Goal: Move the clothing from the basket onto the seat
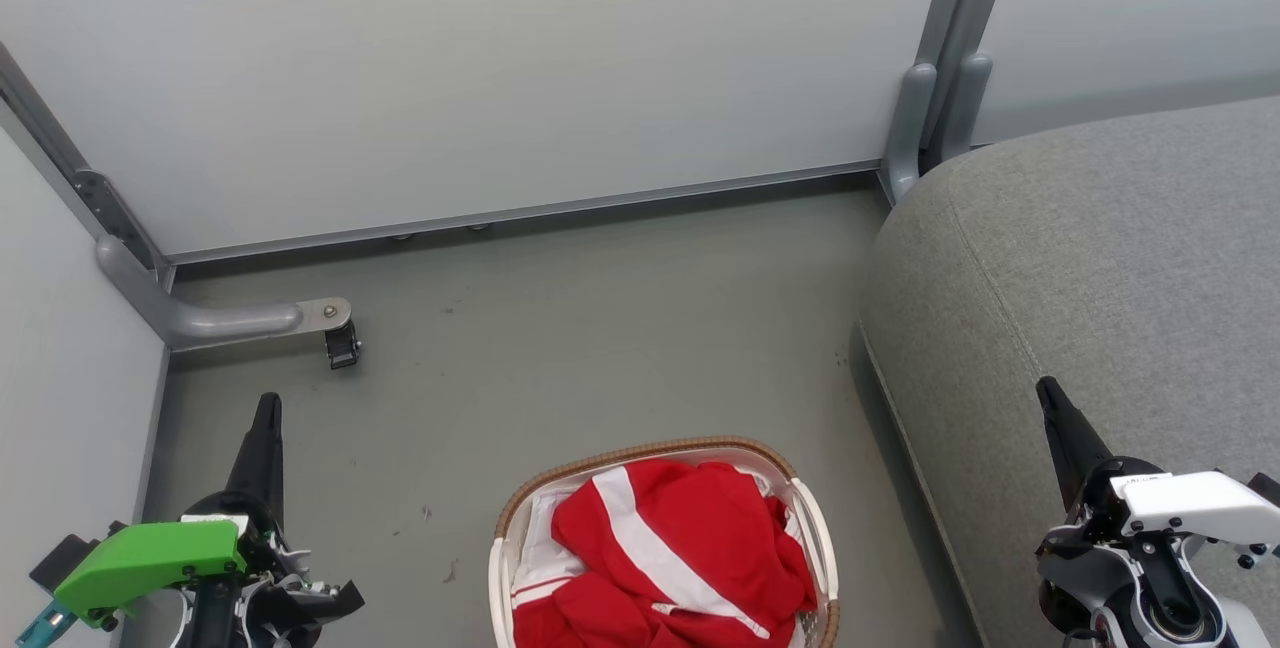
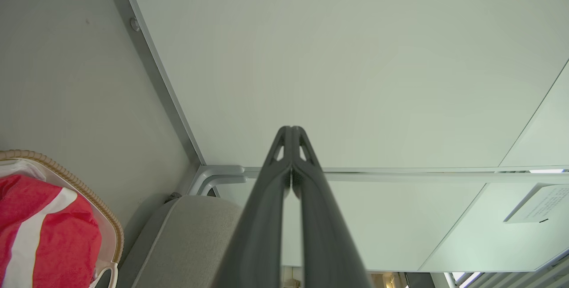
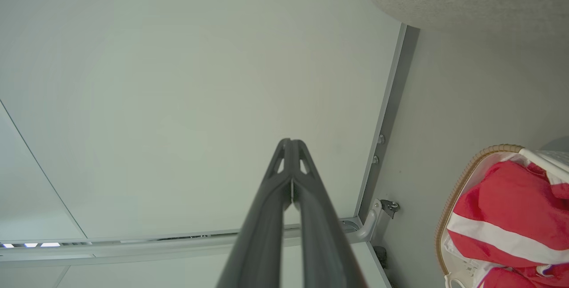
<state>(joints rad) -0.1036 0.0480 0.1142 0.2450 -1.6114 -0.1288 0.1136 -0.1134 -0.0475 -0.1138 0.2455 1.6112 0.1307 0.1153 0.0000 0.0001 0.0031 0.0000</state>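
The basket (image 1: 640, 450) sits on the grey floor (image 1: 600, 328) right in front of the robot, between its two arms. The clothing (image 1: 680, 538) is inside it: a rumpled heap of bright red fabric with a broad white stripe running across the top. It fills most of the basket and comes up about level with the brown rim. A bit of white cloth (image 1: 540, 553) shows under the red along the basket's left inner side.

The seat (image 1: 1100, 258) stands to the robot's right. Its rounded grey corner is near the basket's right side but apart from it, with a strip of floor between them.

The left gripper (image 1: 267, 400) hangs over the floor to the left of the basket, well apart from it, pointing toward the pale wall panels (image 1: 500, 58). Its two dark fingers are pressed together tip to tip with nothing between them. A green cover (image 1: 150, 558) sits on the wrist behind it.

The right gripper (image 1: 1047, 388) is above the near edge of the seat, under a white cover (image 1: 1190, 498). Its fingers are also closed tip to tip and empty. I cannot tell whether they touch the cushion.

In the left corner, a grey metal foot (image 1: 240, 320) from the panel frame ends in a small black caster (image 1: 342, 346).
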